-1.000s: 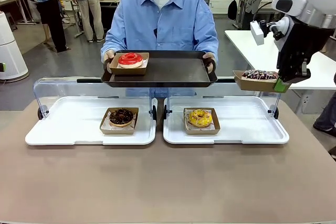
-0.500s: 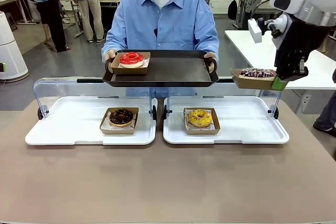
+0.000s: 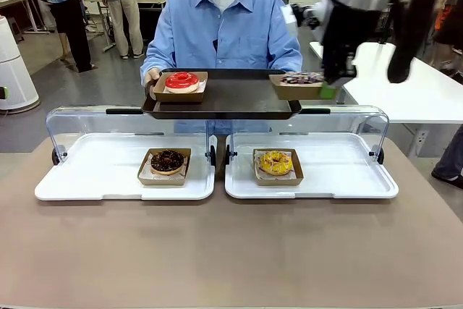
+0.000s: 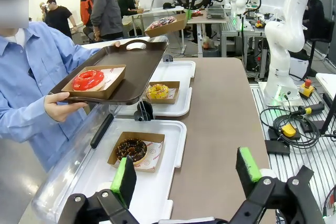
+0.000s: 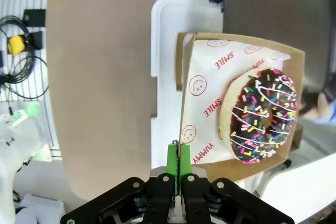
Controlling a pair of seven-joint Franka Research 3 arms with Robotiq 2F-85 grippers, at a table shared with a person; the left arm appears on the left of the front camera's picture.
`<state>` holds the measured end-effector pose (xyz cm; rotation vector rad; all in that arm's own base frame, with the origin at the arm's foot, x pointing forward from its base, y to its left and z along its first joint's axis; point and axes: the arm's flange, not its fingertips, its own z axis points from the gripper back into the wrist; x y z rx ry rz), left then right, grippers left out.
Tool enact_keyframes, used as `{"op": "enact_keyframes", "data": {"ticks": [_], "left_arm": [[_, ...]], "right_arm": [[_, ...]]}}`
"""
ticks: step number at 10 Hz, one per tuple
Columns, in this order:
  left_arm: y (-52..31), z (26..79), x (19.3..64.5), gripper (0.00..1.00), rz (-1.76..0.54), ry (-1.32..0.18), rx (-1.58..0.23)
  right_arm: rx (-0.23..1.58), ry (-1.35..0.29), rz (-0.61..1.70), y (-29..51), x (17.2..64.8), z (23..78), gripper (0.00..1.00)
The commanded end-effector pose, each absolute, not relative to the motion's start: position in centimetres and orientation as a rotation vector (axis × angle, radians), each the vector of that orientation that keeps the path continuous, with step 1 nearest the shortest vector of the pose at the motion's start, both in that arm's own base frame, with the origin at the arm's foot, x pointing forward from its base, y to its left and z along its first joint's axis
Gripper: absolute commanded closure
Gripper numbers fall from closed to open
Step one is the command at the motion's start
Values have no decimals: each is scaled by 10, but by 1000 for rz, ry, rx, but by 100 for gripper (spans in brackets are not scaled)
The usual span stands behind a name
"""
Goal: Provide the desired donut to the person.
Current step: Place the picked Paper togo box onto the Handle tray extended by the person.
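Frontally, the right gripper (image 3: 329, 90) is seen just beyond the right end of the dark tray (image 3: 224, 99) held by the person (image 3: 221, 27), its fingers pinched on the rim of a cardboard box (image 3: 298, 86) with a sprinkled chocolate donut (image 3: 302, 77). A red-glazed donut (image 3: 181, 81) in its own box is carried at the tray's left end. Below, on the bench (image 3: 231, 251), two white trays are set side by side: a chocolate donut (image 3: 167, 161) on the left one, a yellow donut (image 3: 275, 162) on the right one.

From the left wrist, the left gripper (image 4: 185, 179) is shown with its fingers spread wide and holding nothing, above the bench edge beside the near white tray (image 4: 176, 153).

From the right wrist, the green pads (image 5: 172, 158) are shown closed tight on the box wall, the sprinkled donut lying on smiley-printed paper (image 5: 205, 98).
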<state>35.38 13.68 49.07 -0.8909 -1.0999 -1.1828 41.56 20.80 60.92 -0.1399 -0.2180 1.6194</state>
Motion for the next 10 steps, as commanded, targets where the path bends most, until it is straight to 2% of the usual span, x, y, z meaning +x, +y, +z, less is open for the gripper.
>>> {"op": "enact_keyframes", "data": {"ticks": [1,5,10], "left_arm": [[138,490,354,0,-1173,-1109,-879],[138,490,354,0,-1173,-1109,-879],[138,490,354,0,-1173,-1109,-879]], "right_arm": [[-177,-207,1606,238,446,609,98],[-181,-210,1582,265,490,596,98],[-108,-226,1650,258,522,578,98]]}}
